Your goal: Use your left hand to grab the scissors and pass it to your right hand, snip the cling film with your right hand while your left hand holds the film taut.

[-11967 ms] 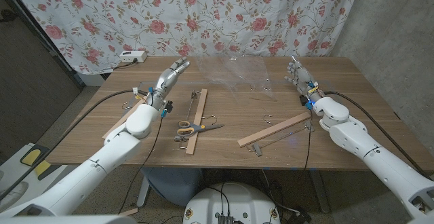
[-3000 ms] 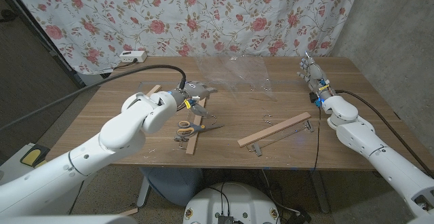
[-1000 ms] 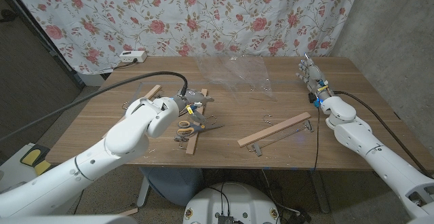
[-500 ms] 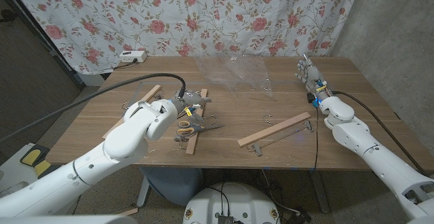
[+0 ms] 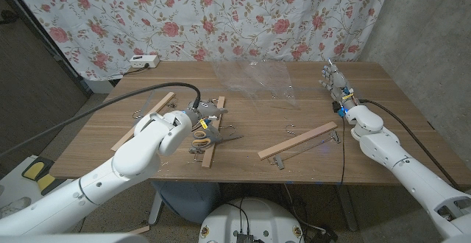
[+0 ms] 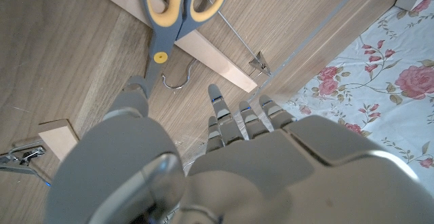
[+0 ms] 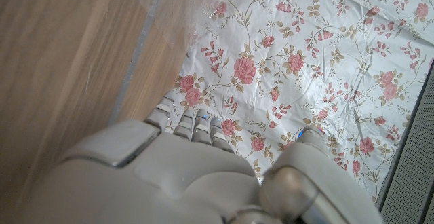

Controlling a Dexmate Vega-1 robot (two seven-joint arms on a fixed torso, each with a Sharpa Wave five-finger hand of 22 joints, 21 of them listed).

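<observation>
The scissors (image 5: pixel 200 135) with yellow handles lie on a wooden slat (image 5: pixel 214 127) left of the table's middle, blades pointing right. My left hand (image 5: pixel 209 117) hovers right behind them, fingers spread, holding nothing. In the left wrist view the scissors (image 6: pixel 178 12) lie just beyond my outstretched fingers (image 6: pixel 239 117), with the thumb near the blade tips. The clear cling film (image 5: pixel 254 79) lies crumpled at the table's far middle. My right hand (image 5: pixel 333 81) is held level at the far right, fingers apart and empty, away from the film.
A second slat (image 5: pixel 297 141) with metal hooks lies right of centre, and a third (image 5: pixel 144 120) at the left. A white power strip (image 5: pixel 143 61) sits at the far left corner. A flowered curtain (image 5: pixel 221 15) hangs behind the table.
My left hand has come in from the back of the table and down close over the scissors. The right hand has barely shifted.
</observation>
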